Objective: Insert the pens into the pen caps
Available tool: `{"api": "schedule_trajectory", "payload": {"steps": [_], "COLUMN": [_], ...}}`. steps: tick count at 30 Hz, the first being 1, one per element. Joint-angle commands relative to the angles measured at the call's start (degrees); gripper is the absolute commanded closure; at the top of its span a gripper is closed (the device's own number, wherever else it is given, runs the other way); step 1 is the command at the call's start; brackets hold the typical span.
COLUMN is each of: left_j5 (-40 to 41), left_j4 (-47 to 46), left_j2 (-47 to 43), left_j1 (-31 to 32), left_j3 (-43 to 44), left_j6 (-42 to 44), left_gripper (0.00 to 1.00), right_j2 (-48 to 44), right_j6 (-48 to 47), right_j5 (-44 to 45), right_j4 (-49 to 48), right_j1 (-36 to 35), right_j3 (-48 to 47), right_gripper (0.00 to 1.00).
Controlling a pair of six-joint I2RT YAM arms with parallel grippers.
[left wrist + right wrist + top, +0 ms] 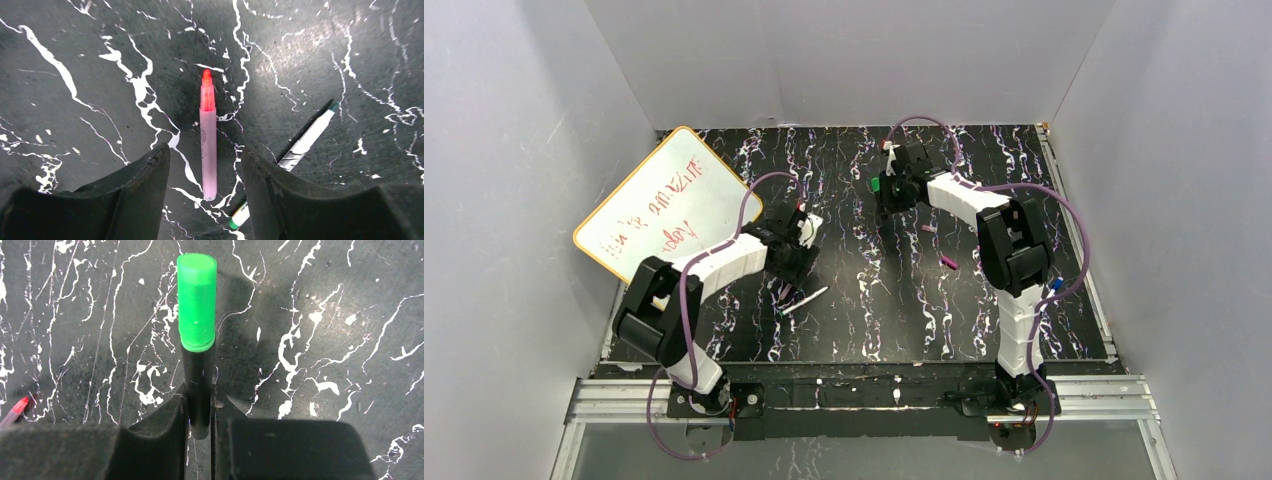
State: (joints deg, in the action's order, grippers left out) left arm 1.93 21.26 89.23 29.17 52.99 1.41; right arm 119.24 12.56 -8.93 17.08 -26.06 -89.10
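Note:
A slim magenta pen with a red tip lies flat on the black marbled table, pointing away from me. My left gripper is open, one finger on each side of its lower half, with a gap to the pen on both sides. A white-grey pen lies slanted beneath the right finger, showing on both sides of it. My right gripper is shut on the thick black pen, which wears the green cap on its far end. A magenta cap and a pale pink cap lie beside the right arm.
A yellow-rimmed whiteboard leans at the back left, close to the left arm. White walls enclose the table on three sides. A red tip shows at the left edge of the right wrist view.

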Motion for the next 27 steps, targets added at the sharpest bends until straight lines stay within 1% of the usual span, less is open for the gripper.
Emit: {"api": "schedule_trajectory", "payload": {"steps": [1, 4, 6, 12, 18, 22, 27], "left_j5": [3.05, 3.39, 3.44, 3.16, 2.62, 2.18, 1.88], "left_j4": [3.26, 3.44, 3.59, 4.56, 4.89, 5.03, 5.43], "left_j2": [0.59, 1.38, 2.0, 4.15, 6.13, 7.43, 9.83], "left_j1": [1.04, 1.06, 1.07, 1.07, 1.15, 1.15, 1.15], "left_j3": [0.2, 0.4, 0.44, 0.57, 1.01, 1.68, 3.91], "left_j6": [-1.03, -1.03, -1.03, -1.03, -1.01, -1.0, -0.9], "left_gripper": [0.48, 0.48, 0.49, 0.54, 0.6, 0.64, 0.66], "right_j2": [0.44, 0.9, 1.24, 1.03, 0.38, 0.12, -0.04], "right_j6": [-1.13, -1.22, -1.53, -1.8, -1.81, -1.91, -2.14], "right_j5": [1.19, 1.28, 1.53, 3.64, 4.36, 4.44, 4.28], "right_j4": [0.98, 1.57, 2.22, 3.27, 3.29, 3.38, 3.66], "right_j1": [-0.16, -0.21, -0.13, -0.21, -0.18, -0.13, -0.13], "right_j3": [-1.33, -1.54, -1.9, -2.15, -2.0, -2.0, -1.55], "right_gripper": [0.97, 0.95, 0.92, 0.86, 0.72, 0.68, 0.68]}}
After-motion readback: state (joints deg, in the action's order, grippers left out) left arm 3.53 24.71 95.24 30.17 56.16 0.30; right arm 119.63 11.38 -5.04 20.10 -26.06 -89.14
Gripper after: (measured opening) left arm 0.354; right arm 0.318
